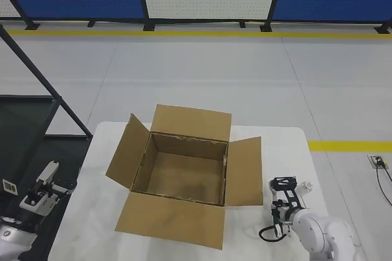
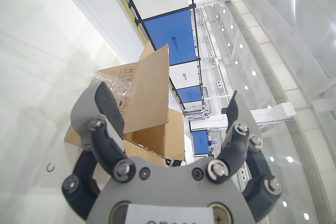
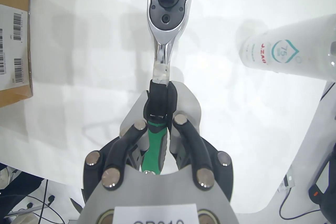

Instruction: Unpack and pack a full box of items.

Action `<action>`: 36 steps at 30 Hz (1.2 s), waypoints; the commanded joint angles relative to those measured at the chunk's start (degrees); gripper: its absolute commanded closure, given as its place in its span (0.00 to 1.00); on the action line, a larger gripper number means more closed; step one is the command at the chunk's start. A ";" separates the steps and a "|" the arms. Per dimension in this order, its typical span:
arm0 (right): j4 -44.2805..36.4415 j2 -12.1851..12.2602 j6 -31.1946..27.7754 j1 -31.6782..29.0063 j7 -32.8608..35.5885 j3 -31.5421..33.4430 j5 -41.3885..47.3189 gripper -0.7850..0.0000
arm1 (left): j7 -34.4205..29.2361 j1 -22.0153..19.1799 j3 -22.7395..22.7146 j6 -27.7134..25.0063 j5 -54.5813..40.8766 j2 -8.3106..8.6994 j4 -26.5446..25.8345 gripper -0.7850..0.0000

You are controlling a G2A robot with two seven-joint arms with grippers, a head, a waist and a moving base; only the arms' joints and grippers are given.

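Observation:
An open cardboard box stands mid-table with its four flaps spread and nothing visible inside. My right gripper is shut on the green-and-black handle of a ratchet wrench, whose chrome head points out over the white table. In the top view this gripper is right of the box, near the table's front right corner. A white bottle lies on the table just beside it. My left gripper is open and holds nothing. It sits off the table's left edge, facing the box.
The white table has bare surface behind and to the right of the box. The box's right flap, with barcode labels, lies close to the wrench. A crumpled clear plastic bag sits against the box's left side. A black frame stands at the far left.

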 commanded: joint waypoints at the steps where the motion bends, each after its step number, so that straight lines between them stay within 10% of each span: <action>1: 0.43 0.11 -0.27 0.38 1.03 -0.38 -0.55 1.00 | 0.00 0.00 0.00 0.00 0.00 0.00 0.00 0.00; 12: 3.90 0.31 1.29 4.00 5.80 -3.44 -3.07 1.00 | 0.00 0.00 0.00 0.00 0.00 0.00 0.00 0.00; 25: 2.68 0.62 3.33 3.61 6.11 -3.73 -3.33 0.46 | 0.00 0.00 0.00 0.00 0.00 0.00 0.00 0.00; 31: -8.22 0.85 7.21 -2.79 2.23 -0.92 -3.05 0.50 | 0.00 0.00 0.00 0.00 0.00 0.00 0.00 0.00; 35: -17.26 1.10 6.27 -8.26 0.16 1.77 -0.74 0.00 | 0.00 0.00 0.00 0.00 0.00 0.00 0.00 0.00; 36: -19.36 1.15 5.45 -9.70 -0.70 2.55 0.75 0.00 | 0.00 0.00 0.00 0.00 0.00 0.00 0.00 0.00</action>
